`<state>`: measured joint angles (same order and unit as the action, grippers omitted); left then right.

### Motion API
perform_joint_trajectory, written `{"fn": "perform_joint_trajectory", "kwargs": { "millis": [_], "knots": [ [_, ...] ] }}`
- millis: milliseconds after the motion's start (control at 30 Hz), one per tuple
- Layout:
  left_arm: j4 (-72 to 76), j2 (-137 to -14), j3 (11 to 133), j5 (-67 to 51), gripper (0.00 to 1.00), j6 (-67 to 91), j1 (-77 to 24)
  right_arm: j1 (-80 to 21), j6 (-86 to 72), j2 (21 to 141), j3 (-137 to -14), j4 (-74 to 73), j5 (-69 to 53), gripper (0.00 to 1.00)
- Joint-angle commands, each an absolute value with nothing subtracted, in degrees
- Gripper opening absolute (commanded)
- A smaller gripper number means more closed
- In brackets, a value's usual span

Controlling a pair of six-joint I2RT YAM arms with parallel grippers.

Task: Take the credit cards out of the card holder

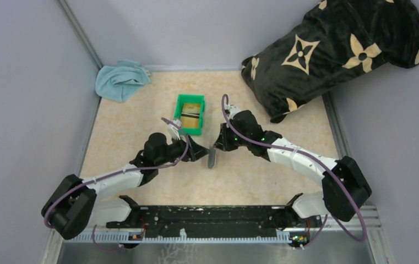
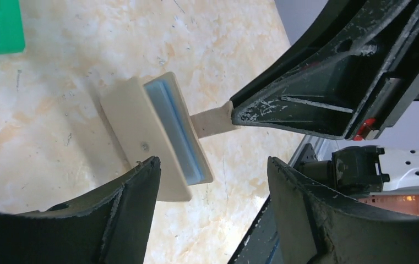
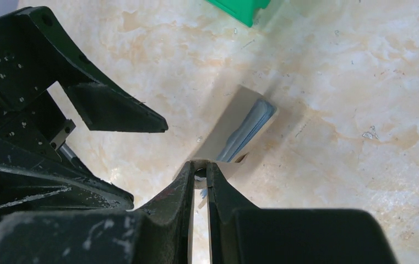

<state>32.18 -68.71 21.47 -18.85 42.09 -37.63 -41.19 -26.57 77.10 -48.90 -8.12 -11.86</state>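
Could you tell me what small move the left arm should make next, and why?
Probably close the left gripper on the card holder to steady it: the holder's near end sits between its open fingers, while the right gripper pinches a tan tab sticking out of it, ready to pull.

Beige marbled table [image 1: 130,126] with green bin [image 1: 190,98], crumpled blue cloth [image 1: 120,80] and black flower-patterned pillow [image 1: 333,49].

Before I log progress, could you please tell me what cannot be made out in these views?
Whether the card holder is empty: left wrist shows only its blue edge.
The tan strip pinched by the right gripper: card or flap, unclear.
The credit cards in the green bin: too small to count from the top camera; cropped in wrist views.
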Motion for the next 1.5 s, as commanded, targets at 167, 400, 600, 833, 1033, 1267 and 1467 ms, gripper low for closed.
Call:
{"fn": "perform_joint_trajectory", "kwargs": {
  "millis": [167, 400, 600, 833, 1033, 1267, 1467],
  "knots": [
    [28.7, -71.2, 22.2, -18.9, 0.77, 41.0, -37.9, -41.2, -27.2, 74.3, -49.7, -5.8, -11.4, 0.0],
    [27.9, -71.8, 22.4, -18.2, 0.72, 40.7, -38.0, -40.5, -27.6, 72.5, -47.5, -7.1, -8.5, 0.0],
    [26.1, -74.1, 23.1, -17.7, 0.49, 40.2, -38.0, -39.4, -27.6, 73.3, -46.3, -6.9, -8.3, 0.0],
    [22.7, -76.4, 22.5, -16.6, 0.0, 39.9, -38.0, -37.3, -28.0, 75.0, -42.8, -4.9, -8.0, 0.0],
    [14.6, -71.8, 22.1, -8.1, 0.5, 37.0, -38.0, -35.3, -27.4, 75.5, -41.5, -4.6, -7.0, 0.0],
    [6.4, -62.6, 25.6, -2.7, 0.65, 36.4, -38.1, -35.2, -26.1, 75.4, -41.3, -6.6, -2.6, 0.0],
    [8.3, -57.9, 33.2, -8.0, 0.34, 36.4, -39.8, -35.2, -26.0, 74.1, -40.9, -5.9, -4.3, 0.0]
  ]
}}
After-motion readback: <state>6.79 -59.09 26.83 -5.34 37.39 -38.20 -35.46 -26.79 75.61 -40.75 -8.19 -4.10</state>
